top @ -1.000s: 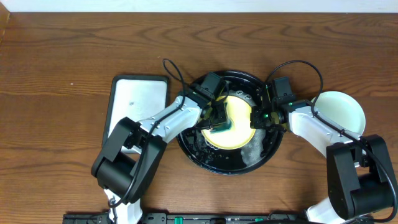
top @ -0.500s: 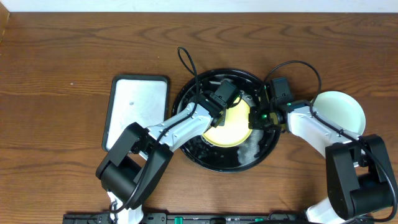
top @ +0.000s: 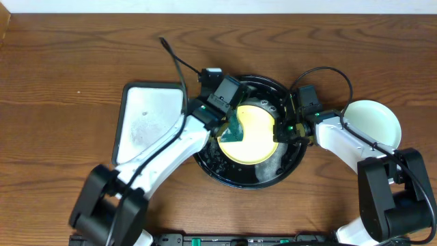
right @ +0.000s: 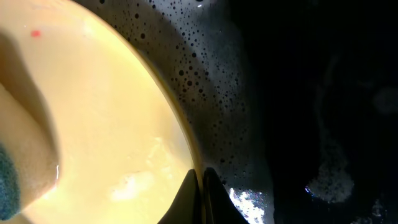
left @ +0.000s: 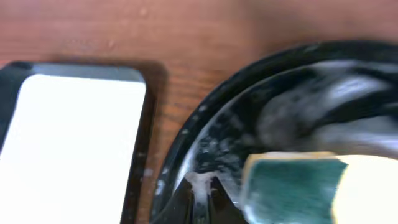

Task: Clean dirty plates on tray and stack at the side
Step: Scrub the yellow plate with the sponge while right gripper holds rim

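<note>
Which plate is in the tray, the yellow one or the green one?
The yellow plate, in the soapy black tray with the sponge on it. The green plate sits on the table right of the tray.

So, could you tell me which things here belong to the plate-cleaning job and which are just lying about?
In the job: yellow plate, held at its rim by the right gripper; sponge on the yellow plate; black tray; mint-green plate.
Lying about: white rectangular dish.

surface: brown wood-grain tabletop (top: 68, 55) | far edge: pale strip (top: 273, 5) (wall or floor, unclear) | light: even
</note>
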Action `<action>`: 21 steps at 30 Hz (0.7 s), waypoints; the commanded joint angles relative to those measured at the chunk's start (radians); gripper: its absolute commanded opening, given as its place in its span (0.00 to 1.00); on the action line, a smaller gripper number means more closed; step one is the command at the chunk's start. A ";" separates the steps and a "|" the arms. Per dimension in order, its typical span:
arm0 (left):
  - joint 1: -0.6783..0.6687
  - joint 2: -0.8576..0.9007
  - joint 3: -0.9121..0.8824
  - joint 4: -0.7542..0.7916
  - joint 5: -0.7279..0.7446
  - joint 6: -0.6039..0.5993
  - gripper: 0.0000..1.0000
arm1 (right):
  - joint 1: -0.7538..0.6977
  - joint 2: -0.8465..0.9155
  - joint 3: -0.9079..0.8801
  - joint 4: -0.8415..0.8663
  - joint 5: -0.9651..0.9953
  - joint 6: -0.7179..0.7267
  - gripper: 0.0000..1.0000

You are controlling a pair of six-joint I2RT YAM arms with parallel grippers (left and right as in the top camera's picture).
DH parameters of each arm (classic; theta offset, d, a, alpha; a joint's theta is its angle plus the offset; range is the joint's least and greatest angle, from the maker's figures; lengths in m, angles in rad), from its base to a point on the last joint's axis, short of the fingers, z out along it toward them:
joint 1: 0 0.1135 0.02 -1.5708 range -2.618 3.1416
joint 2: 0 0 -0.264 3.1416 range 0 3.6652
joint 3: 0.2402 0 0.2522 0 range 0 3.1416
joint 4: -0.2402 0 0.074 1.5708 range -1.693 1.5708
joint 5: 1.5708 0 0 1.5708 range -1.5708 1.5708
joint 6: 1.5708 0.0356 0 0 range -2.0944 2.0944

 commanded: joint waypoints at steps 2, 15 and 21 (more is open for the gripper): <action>-0.005 -0.002 -0.010 0.018 0.217 -0.018 0.08 | -0.012 0.014 -0.017 -0.021 0.113 -0.001 0.01; -0.005 0.193 -0.011 0.041 0.367 -0.076 0.52 | -0.012 0.014 -0.017 -0.021 0.113 -0.001 0.01; -0.007 0.286 -0.011 0.093 0.414 -0.076 0.52 | -0.012 0.014 -0.017 -0.022 0.112 -0.001 0.01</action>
